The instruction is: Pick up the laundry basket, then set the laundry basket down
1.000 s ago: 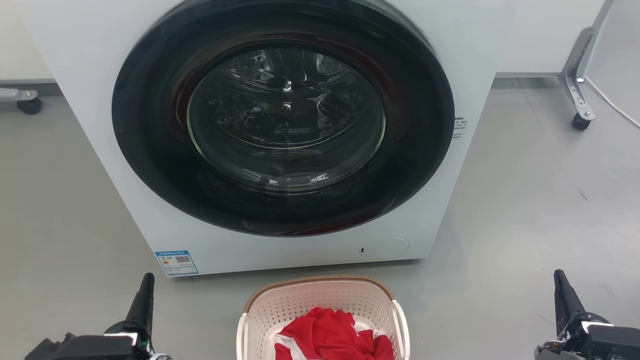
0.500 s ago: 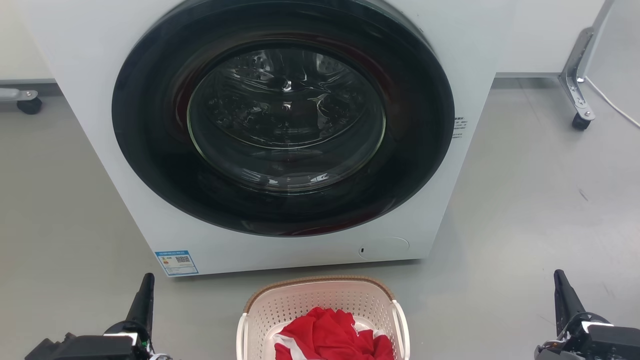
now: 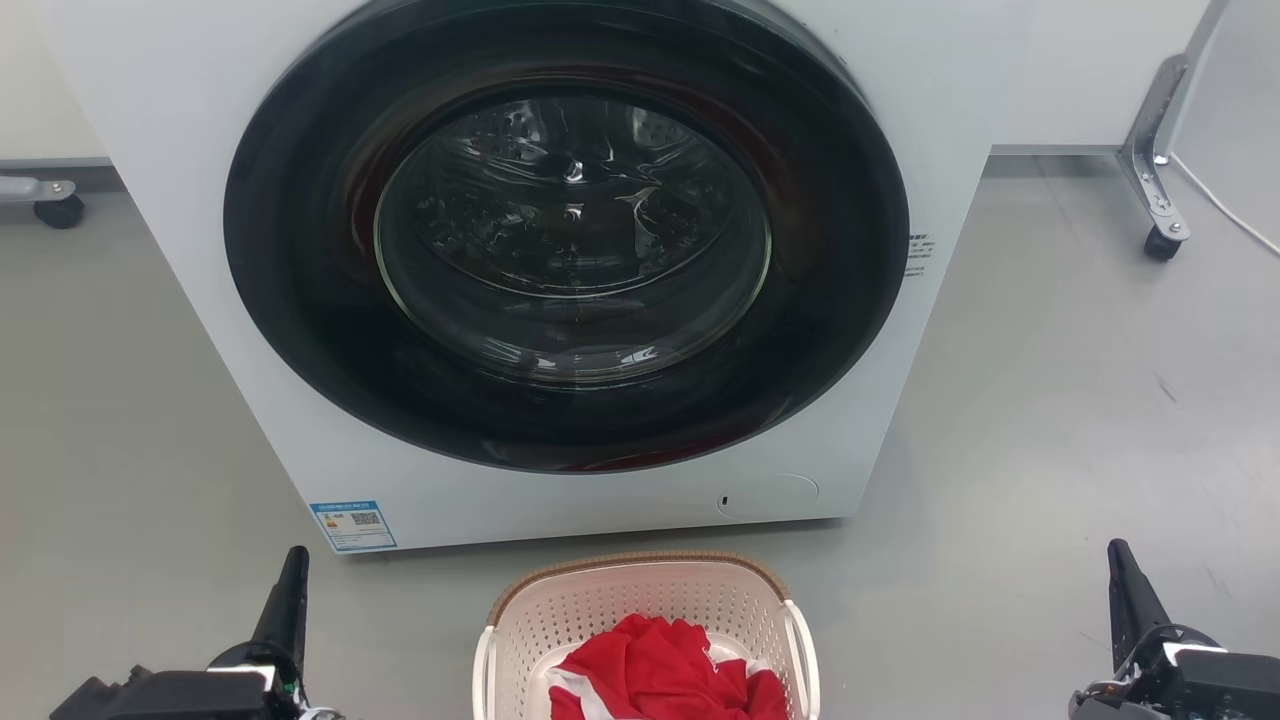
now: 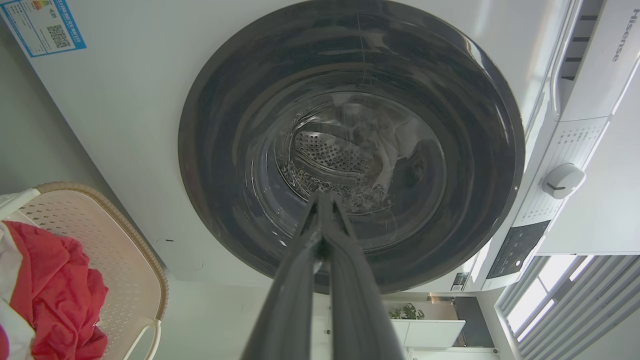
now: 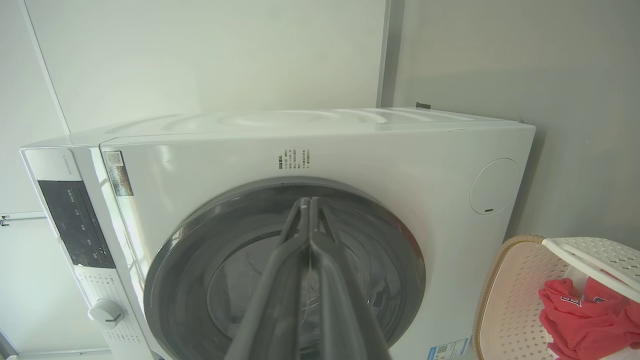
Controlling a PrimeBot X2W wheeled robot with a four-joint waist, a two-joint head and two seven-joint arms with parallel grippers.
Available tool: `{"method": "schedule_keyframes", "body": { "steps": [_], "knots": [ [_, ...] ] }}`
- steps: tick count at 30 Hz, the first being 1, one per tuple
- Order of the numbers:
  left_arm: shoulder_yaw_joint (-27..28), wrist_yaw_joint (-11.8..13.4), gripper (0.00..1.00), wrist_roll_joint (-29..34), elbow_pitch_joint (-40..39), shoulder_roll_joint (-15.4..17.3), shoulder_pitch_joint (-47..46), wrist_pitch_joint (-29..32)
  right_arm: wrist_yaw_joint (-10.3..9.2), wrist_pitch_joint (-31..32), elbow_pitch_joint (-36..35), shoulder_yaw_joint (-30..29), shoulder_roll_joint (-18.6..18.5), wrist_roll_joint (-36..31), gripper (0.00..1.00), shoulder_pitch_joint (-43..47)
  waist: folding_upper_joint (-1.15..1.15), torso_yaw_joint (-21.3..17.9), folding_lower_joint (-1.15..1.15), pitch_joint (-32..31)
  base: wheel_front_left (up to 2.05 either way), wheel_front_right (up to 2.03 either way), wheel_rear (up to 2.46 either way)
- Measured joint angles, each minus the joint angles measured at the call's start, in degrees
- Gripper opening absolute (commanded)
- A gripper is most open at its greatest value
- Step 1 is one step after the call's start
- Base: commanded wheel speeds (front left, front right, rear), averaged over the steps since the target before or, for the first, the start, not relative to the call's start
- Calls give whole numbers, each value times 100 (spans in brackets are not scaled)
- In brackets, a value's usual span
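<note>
The laundry basket (image 3: 610, 600), cream-white and perforated with a brown woven-look rim and white side handles, stands on the grey floor at the bottom centre of the head view, holding red and white clothing (image 3: 665, 675). It also shows at the lower left of the left wrist view (image 4: 105, 240) and the lower right of the right wrist view (image 5: 520, 295). My left gripper (image 3: 293, 565) hangs left of the basket, apart from it, shut and empty, fingertips pressed together (image 4: 324, 196). Well to the basket's right is my right gripper (image 3: 1120, 560), also shut with nothing in it (image 5: 306, 202).
A white front-loading washer (image 3: 200, 200) with a dark round door (image 3: 565, 235), shut, stands right behind the basket. A castered metal frame leg (image 3: 1160, 215) is at the back right and another caster (image 3: 55, 205) at the back left. Grey floor lies on both sides.
</note>
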Motion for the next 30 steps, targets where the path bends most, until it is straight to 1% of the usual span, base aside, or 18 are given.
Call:
{"method": "schedule_keyframes", "body": {
  "steps": [30],
  "knots": [
    [0, 0, 0, 0, 1, 0, 0, 0, 0, 0, -1, 0, 0, 0, 0, 0, 0, 0, 0, 0, 0, 0, 0]
  ]
}}
